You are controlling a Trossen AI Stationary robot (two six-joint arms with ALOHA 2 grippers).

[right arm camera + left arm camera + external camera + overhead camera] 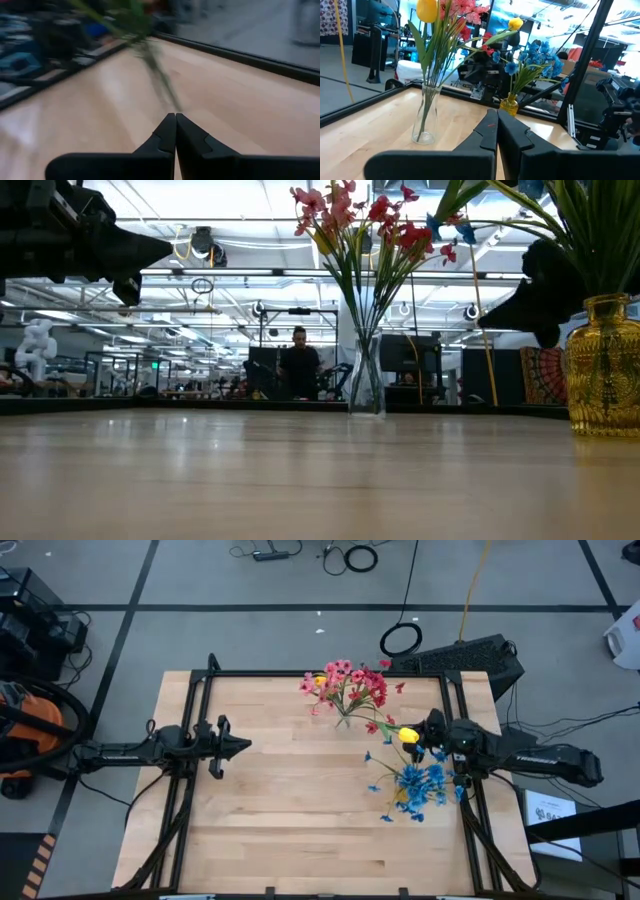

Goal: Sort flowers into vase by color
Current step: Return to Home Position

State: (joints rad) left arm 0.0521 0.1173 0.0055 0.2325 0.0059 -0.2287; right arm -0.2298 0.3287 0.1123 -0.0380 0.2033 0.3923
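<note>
Person (298, 370) far behind; yellow vase (605, 370) near right tool (175, 116).

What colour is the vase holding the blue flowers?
Amber-yellow glass vase, clearest in the low view.

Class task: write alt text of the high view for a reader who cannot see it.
Seen from above, a pale wooden table holds two bunches of artificial flowers: pink and red sprays at the far edge, blue clusters near the right side. Both dark arms' pincers are shut, the left pincer at the left, the right pincer between the bunches.
</note>
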